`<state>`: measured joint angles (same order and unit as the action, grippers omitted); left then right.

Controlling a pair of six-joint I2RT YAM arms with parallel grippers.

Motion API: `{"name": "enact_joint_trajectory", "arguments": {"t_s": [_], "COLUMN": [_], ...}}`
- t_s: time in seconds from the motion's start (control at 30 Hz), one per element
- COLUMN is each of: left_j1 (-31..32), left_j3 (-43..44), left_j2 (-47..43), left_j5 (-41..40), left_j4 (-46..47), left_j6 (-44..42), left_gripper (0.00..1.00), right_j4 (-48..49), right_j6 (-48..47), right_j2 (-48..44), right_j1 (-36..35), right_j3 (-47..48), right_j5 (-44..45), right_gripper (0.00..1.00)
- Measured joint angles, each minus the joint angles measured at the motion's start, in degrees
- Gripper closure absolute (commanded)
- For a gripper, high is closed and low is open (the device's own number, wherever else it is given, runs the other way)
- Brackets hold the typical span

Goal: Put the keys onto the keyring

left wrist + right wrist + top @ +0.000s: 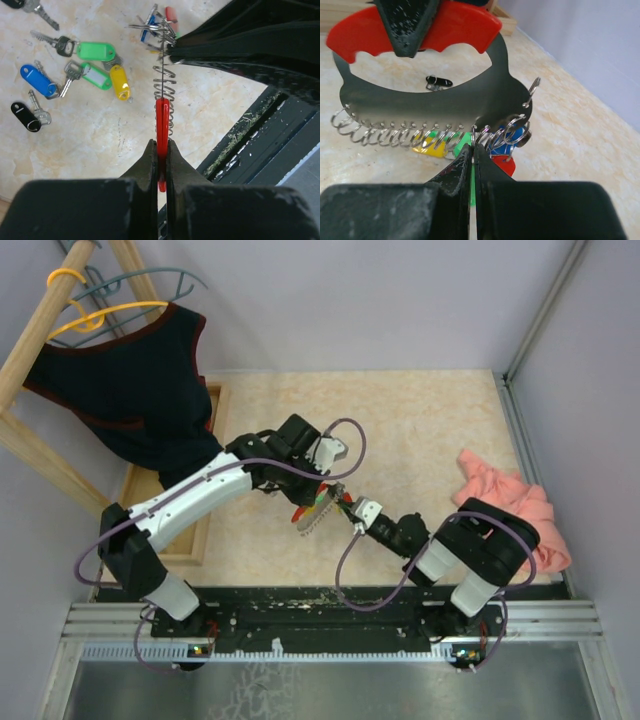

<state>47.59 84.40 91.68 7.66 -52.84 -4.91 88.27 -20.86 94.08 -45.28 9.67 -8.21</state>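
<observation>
The keyring (435, 100) hangs in the air above the table (100, 140). It is a flat grey metal plate with a red plastic grip on top and a row of thin wire loops below. The left gripper (160, 150) is clamped on the red grip. The right gripper (472, 148) is closed on the loops, where the hanging keys (517, 135) with blue and red tags sit. The loose keys (97, 51) lie scattered on the marbled surface. A pink cloth (510, 510) lies well apart.
</observation>
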Motion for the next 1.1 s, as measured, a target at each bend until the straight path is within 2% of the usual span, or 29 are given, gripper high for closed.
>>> {"name": "enact_joint_trajectory", "arguments": {"t_s": [0.17,0.33,0.57,0.67,1.0,1.1], "left_j1": [-5.1,-8.9,-13.4,-14.9,-16.9,-17.5], "left_j3": [-6.2,-13.4,-25.0,-30.2,-41.2,-44.6], "left_j2": [-3.6,-7.0,-9.9,-10.3,-12.6,-14.2], "left_j5": [6.2,13.7,19.4,21.7,21.9,22.1], "left_j4": [5.3,12.3,24.2,30.4,47.9,54.2], "left_j6": [1.5,3.8,9.2,12.3,21.2,22.8], "left_gripper": [0.92,0.79,0.68,0.59,0.44,0.41], "right_j4": [0.3,0.3,0.4,0.4,-0.2,-5.7], "right_j6": [0.4,0.5,1.5,1.9,7.7,8.7], "right_j2": [-1.9,-2.8,-4.2,-5.1,-11.3,-15.7], "right_j1": [0.0,0.0,0.0,0.0,4.7,5.4], "right_j3": [-0.7,-1.2,-1.6,-1.9,-2.4,-1.0], "right_j5": [-1.3,-2.0,-3.7,-4.3,-10.6,-12.7], "right_gripper": [1.0,1.0,1.0,1.0,1.0,1.0]}}
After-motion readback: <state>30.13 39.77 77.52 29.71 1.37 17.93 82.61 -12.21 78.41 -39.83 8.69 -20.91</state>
